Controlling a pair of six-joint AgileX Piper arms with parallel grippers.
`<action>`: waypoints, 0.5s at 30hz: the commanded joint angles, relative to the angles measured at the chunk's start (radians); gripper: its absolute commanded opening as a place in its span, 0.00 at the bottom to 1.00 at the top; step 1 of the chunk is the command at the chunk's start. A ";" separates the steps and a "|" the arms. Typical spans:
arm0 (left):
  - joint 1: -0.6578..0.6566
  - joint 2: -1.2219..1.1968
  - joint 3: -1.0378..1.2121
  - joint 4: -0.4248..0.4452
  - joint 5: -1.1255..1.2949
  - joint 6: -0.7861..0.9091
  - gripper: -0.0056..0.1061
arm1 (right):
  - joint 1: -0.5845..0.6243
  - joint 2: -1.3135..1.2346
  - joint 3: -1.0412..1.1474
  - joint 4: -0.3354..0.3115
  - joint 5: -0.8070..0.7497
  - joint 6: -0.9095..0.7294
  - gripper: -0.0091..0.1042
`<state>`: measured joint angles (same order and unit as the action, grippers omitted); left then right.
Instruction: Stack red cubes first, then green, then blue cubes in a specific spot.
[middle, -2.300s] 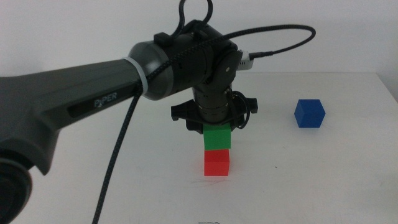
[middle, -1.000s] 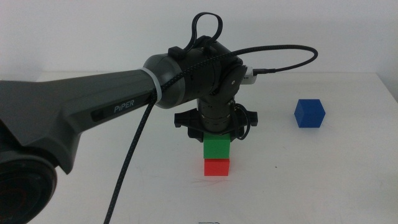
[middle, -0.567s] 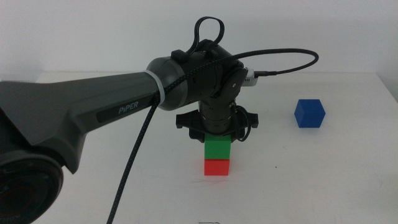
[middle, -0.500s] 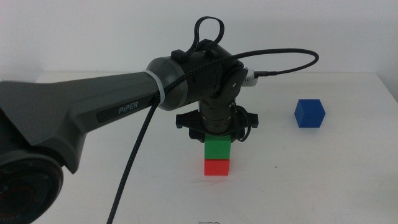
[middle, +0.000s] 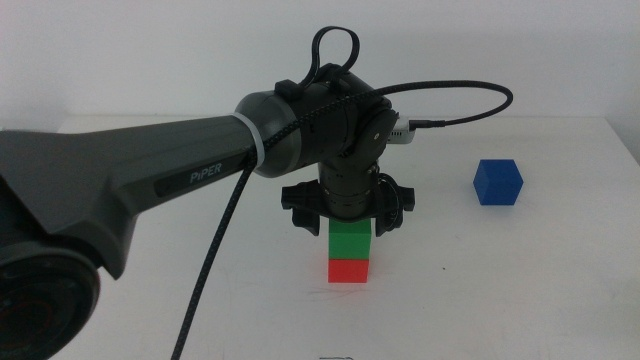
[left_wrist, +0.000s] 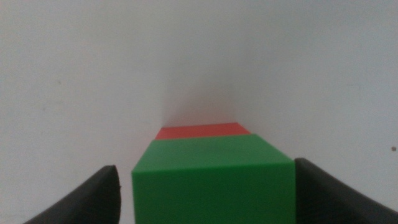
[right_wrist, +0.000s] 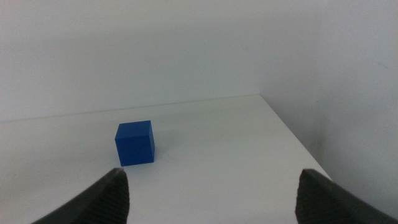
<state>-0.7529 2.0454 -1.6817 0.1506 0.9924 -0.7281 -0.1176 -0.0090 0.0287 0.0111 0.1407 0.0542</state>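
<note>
The green cube (middle: 349, 238) sits squarely on the red cube (middle: 348, 270) near the middle of the white table. My left gripper (middle: 346, 216) stands over the stack. In the left wrist view its jaws are open, one on each side of the green cube (left_wrist: 211, 183) with a thin gap at each side. The red cube (left_wrist: 202, 131) shows just beyond it. The blue cube (middle: 498, 182) lies alone at the right and also shows in the right wrist view (right_wrist: 134, 143). My right gripper (right_wrist: 211, 199) is open and empty, short of the blue cube and out of the middle view.
The left arm (middle: 150, 170) and its black cable (middle: 215, 260) cross the left half of the table. The table's right edge (right_wrist: 292, 134) runs close beyond the blue cube. White tabletop (middle: 450, 280) lies in front of the stack.
The left gripper lowered the green cube onto the red cube, then its jaws spread apart and let it go. The blue cube has not moved.
</note>
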 joint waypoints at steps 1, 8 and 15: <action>-0.005 -0.080 -0.025 0.005 -0.008 0.001 0.89 | -0.007 -0.008 -0.017 -0.011 -0.075 -0.008 0.79; -0.005 -0.175 -0.025 -0.010 0.041 0.066 0.89 | -0.007 -0.008 -0.017 -0.011 -0.075 -0.008 0.79; -0.001 -0.393 -0.025 0.099 0.143 0.188 0.89 | -0.007 -0.008 -0.017 -0.011 -0.075 -0.008 0.79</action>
<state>-0.7529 1.7500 -1.6817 0.1915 1.1203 -0.5700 -0.1176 -0.0090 0.0287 0.0111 0.1407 0.0542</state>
